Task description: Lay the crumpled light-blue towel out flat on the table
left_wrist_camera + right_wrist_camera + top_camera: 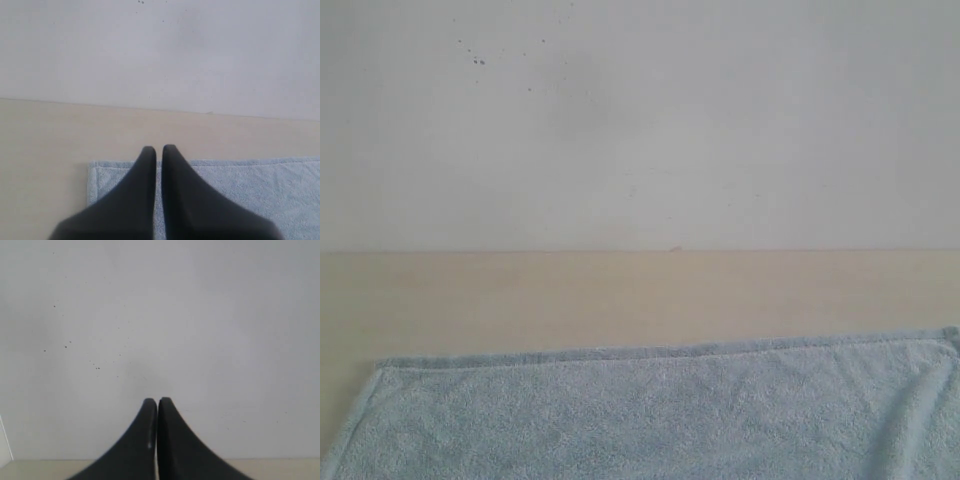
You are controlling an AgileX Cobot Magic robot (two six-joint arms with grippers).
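The light-blue towel [650, 410] lies spread across the beige table [620, 295] at the near side, its hemmed far edge running nearly straight and its left corner laid out. Neither gripper appears in the exterior view. In the left wrist view, my left gripper [159, 149] hovers over the towel [250, 190] close to that corner, its black fingers [145, 190] shut with nothing between them. My right gripper [157, 401] is shut too and empty, pointing at the wall, with only a strip of table [280, 467] below it.
A plain white wall [640, 120] with a few dark specks rises behind the table's far edge. Bare tabletop [50, 150] stretches between the towel and the wall and to the left of the towel's corner.
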